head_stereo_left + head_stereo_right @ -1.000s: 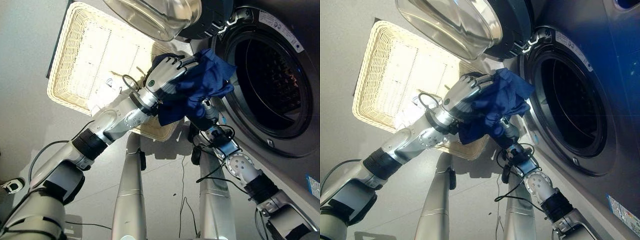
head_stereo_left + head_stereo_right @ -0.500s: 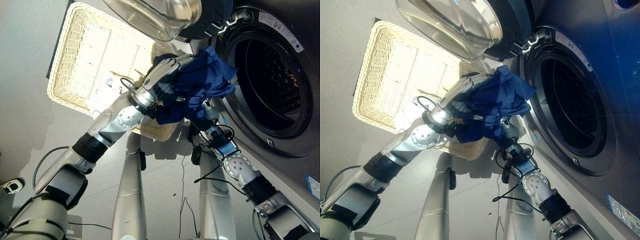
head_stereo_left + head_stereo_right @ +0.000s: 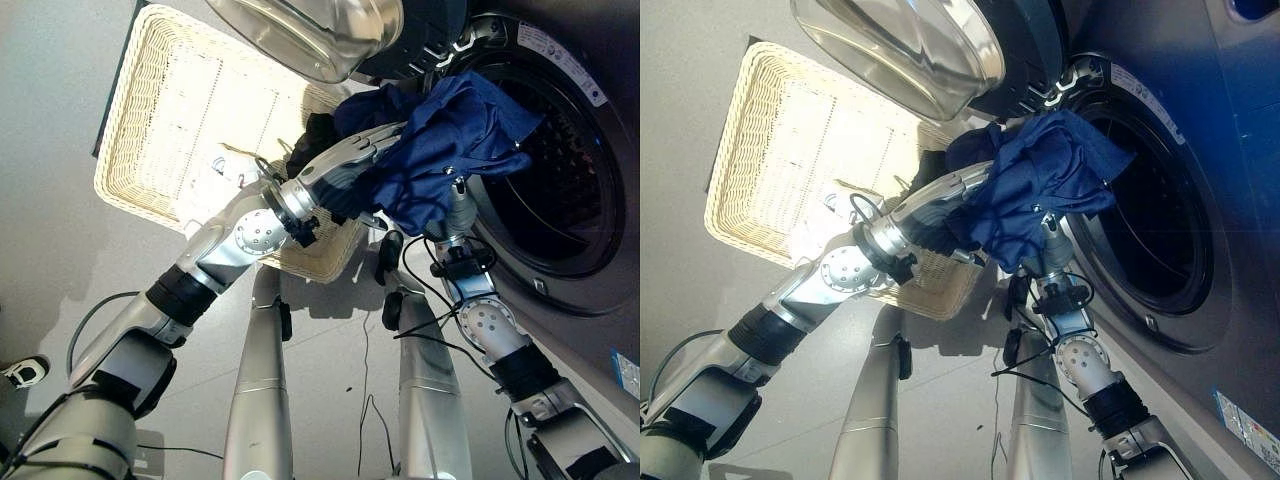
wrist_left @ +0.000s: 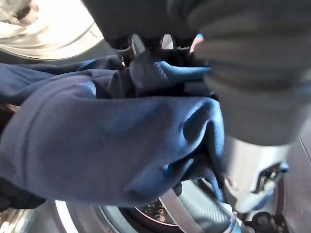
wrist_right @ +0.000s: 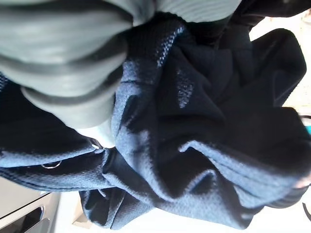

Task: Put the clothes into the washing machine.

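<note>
Taking the washing machine's drum opening as the reference, the wicker basket lies on the floor well to its left, under the swung-open glass door. Nearer the opening, your left hand lies with straight fingers flat against the blue garment — a supporting press from the side, apparently to keep the bundle from sagging. The garment itself is bunched at the opening's left rim, part of it already over the rim, not yet inside the drum. Your right hand comes up beneath the cloth; its fingers are in the folds, and they clench it. Judgement — the load is held high and two-handed to clear the rim.
</note>
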Motion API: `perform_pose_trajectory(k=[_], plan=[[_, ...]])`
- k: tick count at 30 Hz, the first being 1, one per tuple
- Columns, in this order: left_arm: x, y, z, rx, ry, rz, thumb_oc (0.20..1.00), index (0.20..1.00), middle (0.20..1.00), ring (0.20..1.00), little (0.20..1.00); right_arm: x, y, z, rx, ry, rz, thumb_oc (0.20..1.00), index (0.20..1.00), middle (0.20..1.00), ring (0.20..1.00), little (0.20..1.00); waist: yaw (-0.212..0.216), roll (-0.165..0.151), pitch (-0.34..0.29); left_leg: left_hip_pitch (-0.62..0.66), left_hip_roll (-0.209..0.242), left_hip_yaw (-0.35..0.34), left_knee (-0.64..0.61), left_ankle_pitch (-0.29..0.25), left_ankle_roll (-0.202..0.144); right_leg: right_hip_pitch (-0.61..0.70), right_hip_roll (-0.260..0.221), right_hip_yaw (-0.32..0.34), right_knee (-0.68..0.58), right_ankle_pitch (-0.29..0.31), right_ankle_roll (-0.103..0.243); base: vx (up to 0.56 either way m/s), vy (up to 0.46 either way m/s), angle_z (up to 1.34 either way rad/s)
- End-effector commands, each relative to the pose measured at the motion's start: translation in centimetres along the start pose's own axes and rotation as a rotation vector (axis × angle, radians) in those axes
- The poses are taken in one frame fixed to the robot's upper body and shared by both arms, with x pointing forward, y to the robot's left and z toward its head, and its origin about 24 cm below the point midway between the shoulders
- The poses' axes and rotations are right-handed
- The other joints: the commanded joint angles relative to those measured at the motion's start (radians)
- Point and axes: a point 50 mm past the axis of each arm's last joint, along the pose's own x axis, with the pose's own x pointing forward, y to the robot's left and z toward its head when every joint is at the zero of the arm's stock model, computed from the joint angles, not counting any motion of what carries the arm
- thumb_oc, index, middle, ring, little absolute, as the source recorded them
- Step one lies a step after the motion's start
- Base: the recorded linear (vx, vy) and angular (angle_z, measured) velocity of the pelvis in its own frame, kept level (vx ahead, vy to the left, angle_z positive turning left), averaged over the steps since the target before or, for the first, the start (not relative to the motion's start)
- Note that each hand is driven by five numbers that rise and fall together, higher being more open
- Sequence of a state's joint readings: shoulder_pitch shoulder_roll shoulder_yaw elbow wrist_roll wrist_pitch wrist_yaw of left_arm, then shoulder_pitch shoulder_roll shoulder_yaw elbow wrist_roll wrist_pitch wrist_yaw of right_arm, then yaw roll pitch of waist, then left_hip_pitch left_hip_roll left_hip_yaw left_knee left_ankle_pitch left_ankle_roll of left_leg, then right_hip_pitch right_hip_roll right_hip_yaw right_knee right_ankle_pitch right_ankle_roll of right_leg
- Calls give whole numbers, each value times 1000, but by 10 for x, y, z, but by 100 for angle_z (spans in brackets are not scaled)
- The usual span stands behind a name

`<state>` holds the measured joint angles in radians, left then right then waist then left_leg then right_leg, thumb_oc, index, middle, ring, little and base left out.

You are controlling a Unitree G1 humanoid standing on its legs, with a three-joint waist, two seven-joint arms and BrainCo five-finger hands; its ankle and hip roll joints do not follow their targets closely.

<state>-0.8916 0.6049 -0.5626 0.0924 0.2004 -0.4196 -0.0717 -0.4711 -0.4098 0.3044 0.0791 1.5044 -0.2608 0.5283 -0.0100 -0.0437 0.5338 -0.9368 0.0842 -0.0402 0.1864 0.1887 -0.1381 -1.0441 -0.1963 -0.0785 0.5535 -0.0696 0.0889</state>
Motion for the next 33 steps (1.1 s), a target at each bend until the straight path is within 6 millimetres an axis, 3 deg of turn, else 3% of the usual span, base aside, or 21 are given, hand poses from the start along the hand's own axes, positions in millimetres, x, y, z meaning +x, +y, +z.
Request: perform_pose_trajectory(k=[1,7,19,26,33], plan=[[-7,-11,7,-1,-22,-79,1000,1000,1000,1000,1000,30,40,50,-65,-246,270,200,200,200,200,200,-16,-4,-14,11,-59,-2,79,-87,65,100,49,-43,-261,213,49,0,0,0],[-15,5,0,52,-2,203,1000,1000,1000,1000,1000,29,38,52,-75,-253,253,200,200,200,200,200,-11,-4,-14,11,-56,-4,81,-88,65,101,48,-44,-256,207,47,0,0,0],[-51,28,-4,91,-27,900,1000,1000,1000,1000,1000,30,37,44,-97,-266,162,200,200,200,200,200,14,3,-14,10,-65,-21,84,-89,65,97,44,-50,-236,197,42,0,0,0],[-52,31,-11,79,46,1007,1000,1000,1000,1000,1000,35,37,42,-97,-265,118,200,200,200,200,200,15,-2,-14,10,-68,-24,82,-86,65,99,48,-53,-237,199,42,0,0,0],[-72,28,-47,-4,284,1182,1000,1000,1000,1000,1000,35,9,31,-40,-184,-34,200,200,200,200,200,13,1,-14,9,-64,-15,89,-84,56,98,55,-48,-230,193,38,0,19,0]])
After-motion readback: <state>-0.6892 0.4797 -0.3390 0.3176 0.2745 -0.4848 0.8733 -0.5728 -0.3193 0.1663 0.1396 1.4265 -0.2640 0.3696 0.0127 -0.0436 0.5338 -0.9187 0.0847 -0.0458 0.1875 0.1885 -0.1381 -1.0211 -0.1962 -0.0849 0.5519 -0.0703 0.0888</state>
